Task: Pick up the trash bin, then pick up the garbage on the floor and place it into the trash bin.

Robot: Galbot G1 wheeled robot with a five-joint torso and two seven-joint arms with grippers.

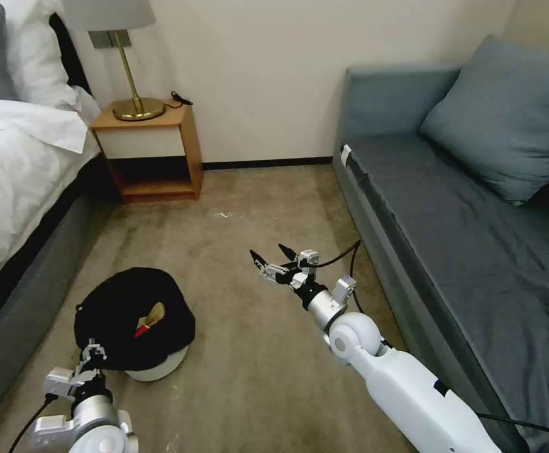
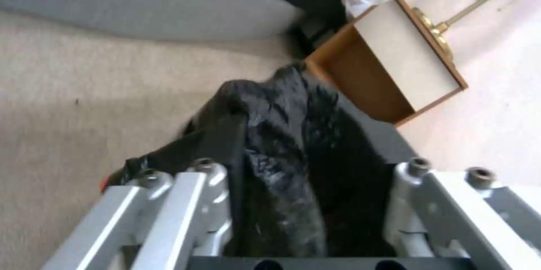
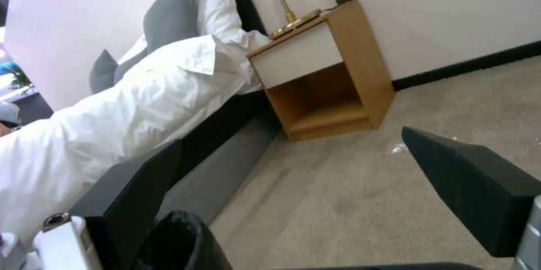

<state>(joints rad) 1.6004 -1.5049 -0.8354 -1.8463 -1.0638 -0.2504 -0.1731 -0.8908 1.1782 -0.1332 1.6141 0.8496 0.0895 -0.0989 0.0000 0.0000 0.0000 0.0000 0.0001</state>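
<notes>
Left hand (image 1: 92, 353) partly open, right hand (image 1: 273, 257) agape

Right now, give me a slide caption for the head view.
Left gripper opens at the trash bin; right gripper hangs open above carpet.

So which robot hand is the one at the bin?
The left gripper, low by the bed, is partly open at the black bag at the trash bin's rim. The right gripper hangs open and empty over bare carpet by the sofa.

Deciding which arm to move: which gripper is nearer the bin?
Left. The left gripper is at the bin's near rim, on its black bag; the right gripper hangs open above bare carpet, off toward the sofa.
</notes>
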